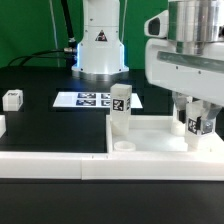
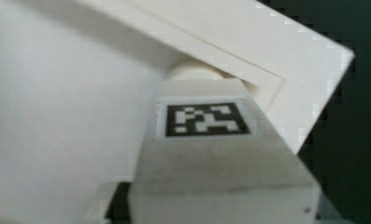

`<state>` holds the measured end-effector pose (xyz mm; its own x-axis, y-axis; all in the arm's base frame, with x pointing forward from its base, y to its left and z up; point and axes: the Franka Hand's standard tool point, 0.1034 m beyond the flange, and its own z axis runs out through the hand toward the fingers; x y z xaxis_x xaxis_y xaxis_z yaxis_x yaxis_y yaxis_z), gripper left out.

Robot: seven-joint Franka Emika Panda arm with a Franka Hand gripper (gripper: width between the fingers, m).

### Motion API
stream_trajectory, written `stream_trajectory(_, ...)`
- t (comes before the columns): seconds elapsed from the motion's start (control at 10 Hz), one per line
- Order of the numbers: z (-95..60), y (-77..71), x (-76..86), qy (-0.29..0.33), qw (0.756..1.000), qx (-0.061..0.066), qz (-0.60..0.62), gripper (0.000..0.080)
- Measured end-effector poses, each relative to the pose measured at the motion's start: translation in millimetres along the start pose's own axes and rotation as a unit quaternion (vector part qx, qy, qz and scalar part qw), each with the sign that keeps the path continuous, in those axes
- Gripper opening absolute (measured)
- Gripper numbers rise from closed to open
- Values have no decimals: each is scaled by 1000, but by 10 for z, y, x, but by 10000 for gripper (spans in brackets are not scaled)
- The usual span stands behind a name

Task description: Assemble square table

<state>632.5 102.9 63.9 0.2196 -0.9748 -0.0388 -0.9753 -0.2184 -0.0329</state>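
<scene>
The white square tabletop (image 1: 150, 133) lies tray-like near the front, right of the middle in the exterior view. One white tagged leg (image 1: 121, 108) stands upright on its left part. My gripper (image 1: 196, 122) is shut on a second tagged leg (image 1: 196, 128) and holds it upright at the tabletop's right corner. In the wrist view this leg (image 2: 208, 150) fills the space between my fingers, its tag facing the camera, its far end at a round corner socket (image 2: 207, 72) of the tabletop (image 2: 93, 80). Whether the leg sits in the socket I cannot tell.
A loose tagged leg (image 1: 12, 98) lies on the black table at the exterior view's left, and another white piece (image 1: 2, 126) shows at the left edge. The marker board (image 1: 88, 99) lies before the robot base. The long white wall strip (image 1: 50, 165) runs along the front.
</scene>
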Motion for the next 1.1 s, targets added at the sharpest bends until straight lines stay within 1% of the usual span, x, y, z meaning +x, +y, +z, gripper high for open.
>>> stream_trajectory(0.1,-2,5,14,-5,997,-11,74,288)
stream_trajectory(0.2,1,23,20,-8,987,-13,157,290)
stream_trajectory(0.3,2,30,19,-7,983,-13,181,290)
stream_trajectory(0.5,9,31,21,-8,987,-13,160,304)
stream_trajectory(0.6,0,11,8,-6,990,-10,140,488)
stream_trajectory(0.7,-20,-69,-54,-1,999,9,32,614)
stream_trajectory(0.8,0,-85,-90,0,998,19,-55,614)
stream_trajectory(0.9,2,-77,-71,0,999,18,-49,642)
stream_trajectory(1.1,0,-78,-55,3,989,17,-144,648)
